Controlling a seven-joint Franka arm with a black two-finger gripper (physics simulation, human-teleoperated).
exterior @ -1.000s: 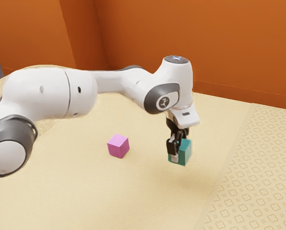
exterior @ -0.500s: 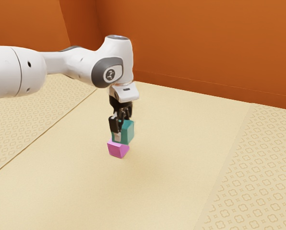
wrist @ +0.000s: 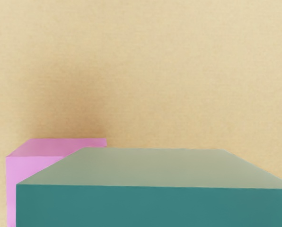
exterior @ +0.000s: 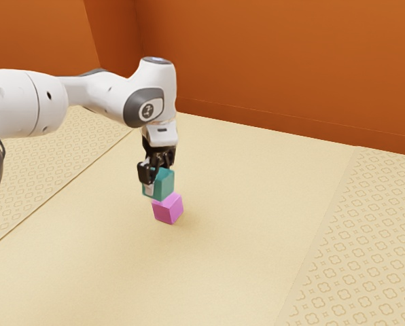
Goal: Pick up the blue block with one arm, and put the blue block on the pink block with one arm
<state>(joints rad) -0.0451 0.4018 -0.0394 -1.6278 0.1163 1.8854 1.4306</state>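
Gripping a small blue-green cube (exterior: 163,185) between its two fingers, the black two-finger gripper (exterior: 151,180) of a white, grey-jointed robot arm (exterior: 87,95) hangs over a plain tan tabletop (exterior: 257,231). The jaws are clamped on the cube from two opposite sides, with the hand pointing straight down. Directly beneath sits a small pink cube (exterior: 167,209), resting flat on the table. In the exterior view the blue-green cube's lower edge meets the pink cube's top, though whether the two actually touch cannot be told. The held cube sits slightly toward the exterior view's left of the pink one, so the stack is not square. From the wrist camera, the blue-green cube (wrist: 155,189) looms just under the hand, and a corner of the pink cube (wrist: 32,163) pokes out from beneath one side of it. Patterned beige mats (exterior: 365,258) flank the tabletop, and orange walls (exterior: 291,61) rise behind it.
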